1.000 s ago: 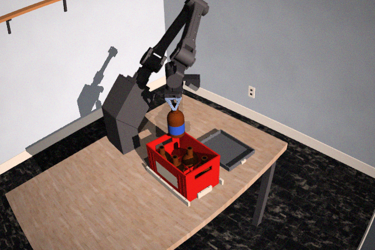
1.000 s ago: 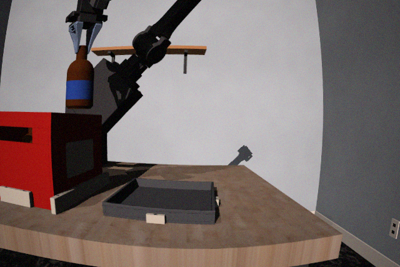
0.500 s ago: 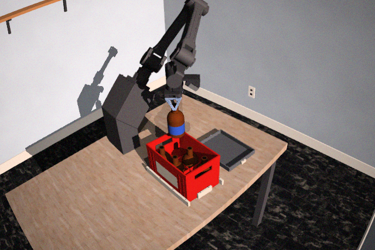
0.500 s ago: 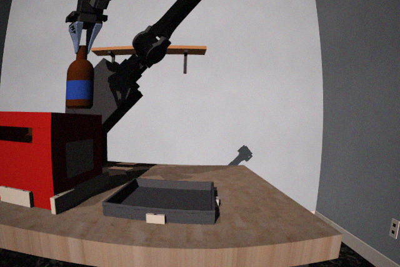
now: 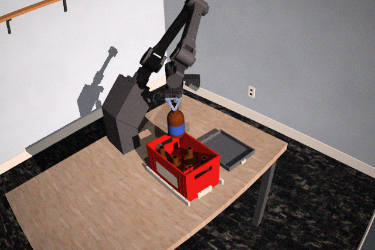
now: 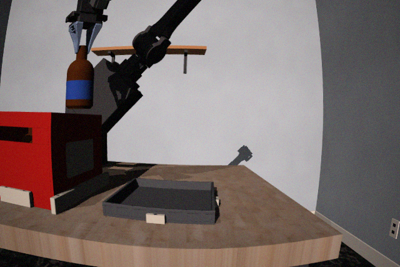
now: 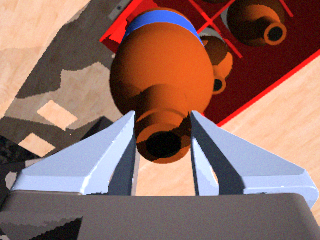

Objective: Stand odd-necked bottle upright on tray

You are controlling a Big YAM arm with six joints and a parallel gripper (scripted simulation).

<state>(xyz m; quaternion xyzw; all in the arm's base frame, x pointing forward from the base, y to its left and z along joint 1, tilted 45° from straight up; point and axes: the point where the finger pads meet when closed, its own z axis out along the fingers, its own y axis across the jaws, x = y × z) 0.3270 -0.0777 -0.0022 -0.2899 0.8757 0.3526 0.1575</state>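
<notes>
My gripper (image 5: 174,107) is shut on the neck of a brown bottle with a blue band (image 5: 176,123). The bottle hangs upright, its base just above the back rim of the red crate (image 5: 180,160). It shows in the exterior view (image 6: 79,78) with the gripper (image 6: 83,49) on its neck, and in the wrist view (image 7: 160,80) between the fingers. Several other brown bottles (image 5: 189,154) stand in the crate; three show in the wrist view (image 7: 256,16). The grey tray (image 5: 227,148) lies empty to the crate's right, also in the exterior view (image 6: 164,200).
The arm's dark base block (image 5: 123,114) stands behind the crate. Cream stop blocks (image 5: 204,192) lie against the crate's foot and one (image 6: 155,217) at the tray's front. A wall shelf (image 6: 148,50) hangs behind.
</notes>
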